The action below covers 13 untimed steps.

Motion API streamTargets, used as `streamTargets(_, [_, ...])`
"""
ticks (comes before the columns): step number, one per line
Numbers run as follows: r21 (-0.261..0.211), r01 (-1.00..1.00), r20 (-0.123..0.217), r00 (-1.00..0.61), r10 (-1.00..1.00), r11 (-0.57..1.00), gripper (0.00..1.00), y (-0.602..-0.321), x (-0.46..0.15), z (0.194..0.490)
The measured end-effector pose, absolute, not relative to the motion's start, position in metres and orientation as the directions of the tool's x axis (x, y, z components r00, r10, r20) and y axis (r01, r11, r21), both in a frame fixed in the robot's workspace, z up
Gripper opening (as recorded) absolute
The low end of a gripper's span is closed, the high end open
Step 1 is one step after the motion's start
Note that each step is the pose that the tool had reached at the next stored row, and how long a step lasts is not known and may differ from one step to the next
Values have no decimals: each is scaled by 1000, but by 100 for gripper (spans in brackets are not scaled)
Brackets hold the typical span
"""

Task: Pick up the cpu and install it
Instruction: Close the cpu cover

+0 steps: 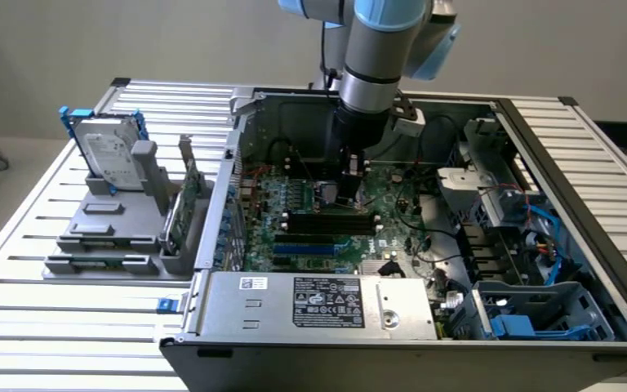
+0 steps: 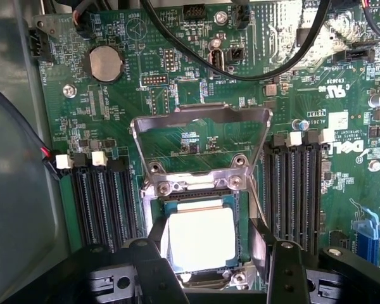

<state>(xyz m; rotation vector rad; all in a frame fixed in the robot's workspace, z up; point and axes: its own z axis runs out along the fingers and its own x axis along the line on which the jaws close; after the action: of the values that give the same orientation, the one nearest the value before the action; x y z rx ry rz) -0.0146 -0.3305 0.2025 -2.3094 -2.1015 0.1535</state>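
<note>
Wrist view: cpu (image 2: pixel 199 237) lies flat in the socket (image 2: pixel 196 185), silvery top up, edges aligned, between fingers (image 2: pixel 153 269) spread apart.

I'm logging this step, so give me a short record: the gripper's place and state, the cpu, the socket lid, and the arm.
gripper: open, fingers either side of the cpu
cpu: in the socket, silvery top up
socket lid: raised
arm: reaching down into the open case

cpu (image 2: pixel 199 244) edge perhaps behind tool (image 2: pixel 209 233)
</note>
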Motion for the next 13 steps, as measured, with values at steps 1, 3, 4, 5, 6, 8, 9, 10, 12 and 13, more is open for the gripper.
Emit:
streamTargets(1, [-78,992,-65,93,994,-98,62,-331,-15,202])
streamTargets(3, [-78,992,-71,95,993,-100,62,-331,-15,202])
streamTargets(4, [-78,992,-73,96,993,-102,62,-331,-15,202])
streamTargets(5, [-78,992,-75,97,992,-103,62,-331,-15,203])
streamTargets(6, [-78,991,-76,98,992,-104,62,-331,-15,203])
streamTargets(8, [-78,991,-76,99,992,-105,62,-331,-15,203])
streamTargets(9, [-78,991,-76,99,992,-105,62,-331,-15,203])
streamTargets(10, [-78,991,-76,99,992,-105,62,-331,-15,204])
streamTargets(12, [-78,991,-76,99,992,-105,62,-331,-15,205])
streamTargets(13, [-78,991,-76,99,992,-105,62,-331,-15,205])
